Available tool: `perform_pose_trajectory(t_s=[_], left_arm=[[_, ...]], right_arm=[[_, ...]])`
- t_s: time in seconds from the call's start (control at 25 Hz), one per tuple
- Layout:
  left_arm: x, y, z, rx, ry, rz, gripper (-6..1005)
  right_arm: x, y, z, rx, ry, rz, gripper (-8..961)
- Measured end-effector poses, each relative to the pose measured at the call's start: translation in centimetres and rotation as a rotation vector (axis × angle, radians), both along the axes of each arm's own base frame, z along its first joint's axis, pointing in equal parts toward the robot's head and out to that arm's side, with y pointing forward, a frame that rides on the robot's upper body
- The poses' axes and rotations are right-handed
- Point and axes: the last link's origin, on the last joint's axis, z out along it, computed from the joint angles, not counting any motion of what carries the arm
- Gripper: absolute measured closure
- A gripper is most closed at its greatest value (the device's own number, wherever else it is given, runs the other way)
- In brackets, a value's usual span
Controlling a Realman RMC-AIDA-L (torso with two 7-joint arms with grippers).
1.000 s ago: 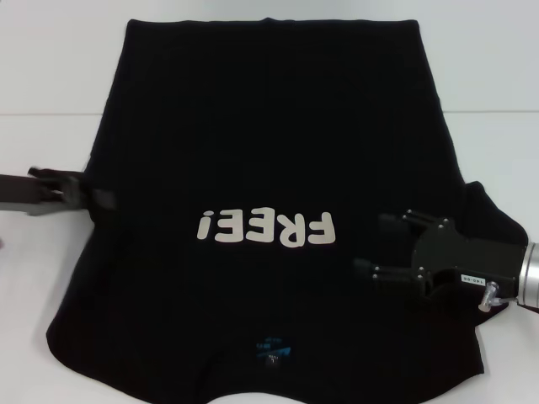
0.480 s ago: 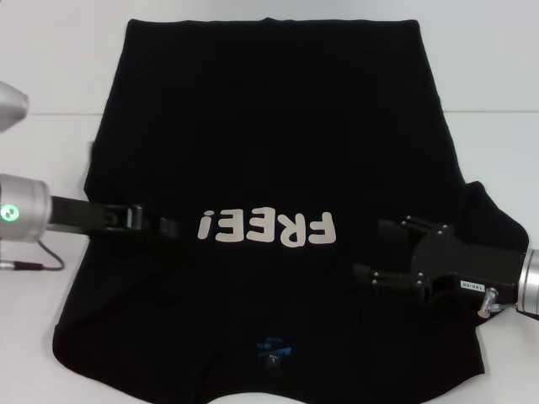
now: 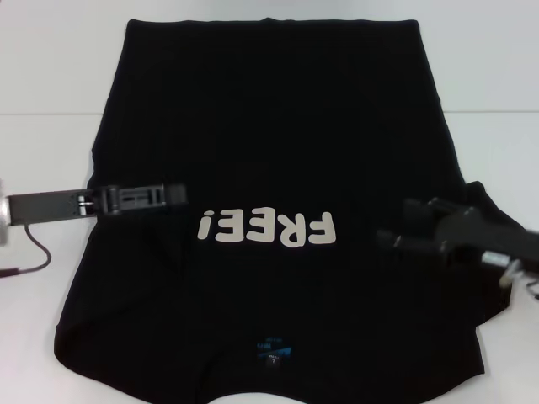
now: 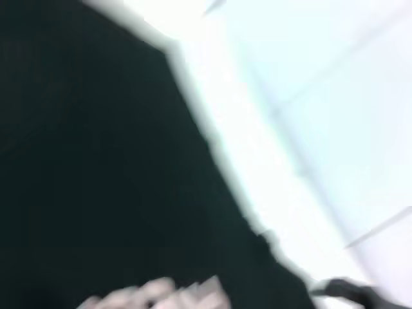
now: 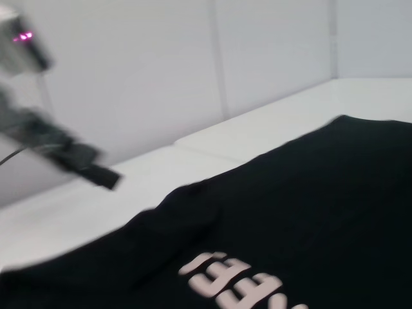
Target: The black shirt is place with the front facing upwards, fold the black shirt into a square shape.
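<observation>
Black shirt (image 3: pixel 269 126) flat on white counter (image 3: pixel 50 67), collar near — light, limp, slack; pinch side hems; left hand (image 3: pixel 173 195) looks partly open, empty, right hand (image 3: pixel 400 225) open.

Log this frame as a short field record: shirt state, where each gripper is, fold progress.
shirt: black shirt spread flat on the white table, front up, "FREE!" lettering showing, blue neck label at the near edge
left gripper: over the shirt's left side, beside the lettering
right gripper: over the shirt's right side, near the sleeve
fold progress: body not yet folded into a square
</observation>
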Motion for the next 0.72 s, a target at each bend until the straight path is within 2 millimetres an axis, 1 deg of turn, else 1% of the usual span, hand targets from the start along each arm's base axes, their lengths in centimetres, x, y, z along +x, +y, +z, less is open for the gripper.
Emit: perform_pose_trajectory(t_s=[0.04, 0.08, 0.16, 0.24, 0.32, 0.4, 0.52, 0.6, 0.72], left_arm=[[0.1, -0.5, 0.2, 0.028, -0.025, -0.057, 502], [0.2, -1.4, 0.4, 0.085, -0.057, -0.15, 454], [0.0, -2.6, 0.1, 0.155, -0.069, -0.244, 356], [-0.5, -4.2, -0.5, 0.233, -0.049, -0.361, 337], [-0.6, -5.2, -1.2, 0.253, -0.01, -0.458, 318], [-0.8, -5.9, -2.1, 0.238, 0.03, -0.531, 308], [-0.9, -6.5, -3.3, 0.194, 0.065, -0.58, 307], [-0.9, -6.5, -3.8, 0.175, 0.081, -0.589, 306], [-1.1, -6.4, -4.0, 0.177, 0.095, -0.583, 305]], right_arm=[[0.2, 0.3, 0.7, 0.001, 0.02, -0.044, 38], [0.3, 0.5, 1.3, -0.002, 0.041, -0.089, 38], [0.7, 1.2, 3.0, -0.01, 0.08, -0.194, 38], [1.1, 1.8, 5.2, -0.028, 0.105, -0.296, 38], [1.3, 2.3, 7.4, -0.05, 0.118, -0.385, 38], [1.1, 2.8, 10.1, -0.081, 0.121, -0.482, 37], [0.4, 3.6, 13.2, -0.135, 0.106, -0.632, 37], [-0.2, 4.0, 14.4, -0.159, 0.056, -0.724, 37], [-0.6, 4.6, 15.3, -0.161, -0.075, -0.83, 37]])
